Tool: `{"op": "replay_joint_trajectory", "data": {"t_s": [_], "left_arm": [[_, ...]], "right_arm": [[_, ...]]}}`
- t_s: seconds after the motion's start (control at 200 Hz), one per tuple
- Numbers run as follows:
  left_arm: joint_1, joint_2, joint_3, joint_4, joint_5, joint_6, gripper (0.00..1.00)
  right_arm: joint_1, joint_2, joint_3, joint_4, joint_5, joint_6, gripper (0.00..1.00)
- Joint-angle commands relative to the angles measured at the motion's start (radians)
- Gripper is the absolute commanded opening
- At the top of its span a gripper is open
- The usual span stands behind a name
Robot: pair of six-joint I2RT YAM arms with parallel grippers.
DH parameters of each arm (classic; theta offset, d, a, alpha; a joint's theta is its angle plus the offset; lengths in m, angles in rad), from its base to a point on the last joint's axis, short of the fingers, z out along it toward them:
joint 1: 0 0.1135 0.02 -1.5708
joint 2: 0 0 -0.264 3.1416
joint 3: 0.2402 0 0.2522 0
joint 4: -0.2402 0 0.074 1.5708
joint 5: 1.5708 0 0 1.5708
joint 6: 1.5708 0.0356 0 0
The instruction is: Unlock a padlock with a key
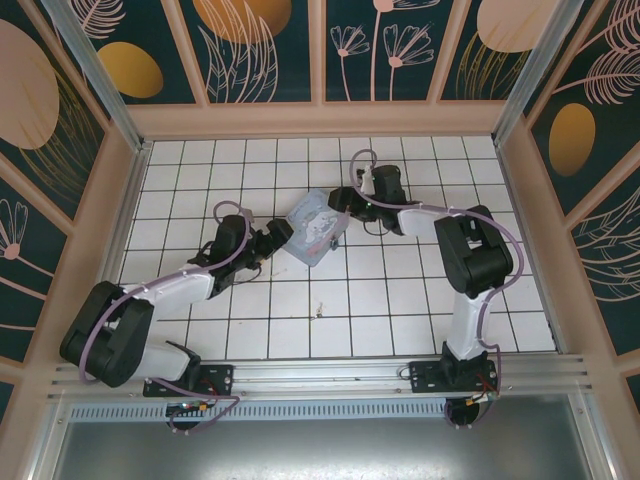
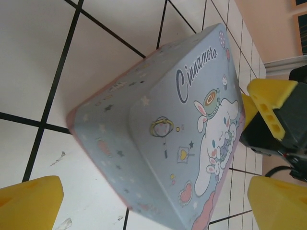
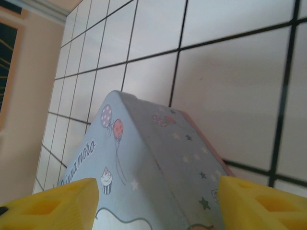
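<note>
The pastel-blue cartoon-print box (image 1: 314,229) lies on the white tiles between my two grippers. My left gripper (image 2: 153,213) stands open, its yellow fingers (image 2: 29,202) wide apart on either side of the box's near corner (image 2: 163,143). My right gripper (image 3: 156,211) is open too and straddles the opposite corner of the box (image 3: 144,158). One of its yellow fingertips (image 2: 271,103) shows past the box's far edge in the left wrist view. The padlock is hidden. A tiny pale sliver (image 1: 318,311) lies on a tile nearer the bases, too small to name.
The tiled floor (image 1: 250,320) is walled by a wooden frame (image 1: 320,118) with dark floral panels. Aluminium rails (image 1: 330,375) run along the near edge by the arm bases. The left arm (image 1: 170,285) and right arm (image 1: 470,250) reach in from both sides.
</note>
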Motion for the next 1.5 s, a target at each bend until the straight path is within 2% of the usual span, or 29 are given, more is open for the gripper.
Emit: {"op": "replay_joint_trajectory", "data": {"t_s": [0.0,0.385,0.651,0.951,1.141,1.281,1.496], "left_arm": [[-0.007,0.033,-0.001,0.098,0.042,-0.024,0.99],[-0.006,0.097,0.089,0.098,0.057,0.042,0.99],[-0.007,0.110,0.086,0.097,0.072,0.092,0.98],[-0.007,0.122,0.050,0.156,0.111,0.088,0.99],[-0.013,0.142,0.040,0.194,0.131,0.068,0.98],[-0.026,0.146,0.033,0.213,0.130,0.052,0.98],[-0.033,0.098,-0.010,0.211,0.090,0.035,0.98]], "right_arm": [[0.036,-0.064,-0.049,0.046,-0.004,0.030,0.67],[0.157,-0.187,-0.198,0.123,0.087,0.115,0.69],[0.268,-0.237,-0.292,0.168,0.191,0.167,0.71],[0.317,-0.329,-0.392,0.160,0.296,0.199,0.75],[0.317,-0.410,-0.433,0.107,0.387,0.204,0.81],[0.310,-0.465,-0.426,0.003,0.481,0.194,0.98],[0.305,-0.563,-0.384,-0.177,0.652,0.171,0.99]]}}
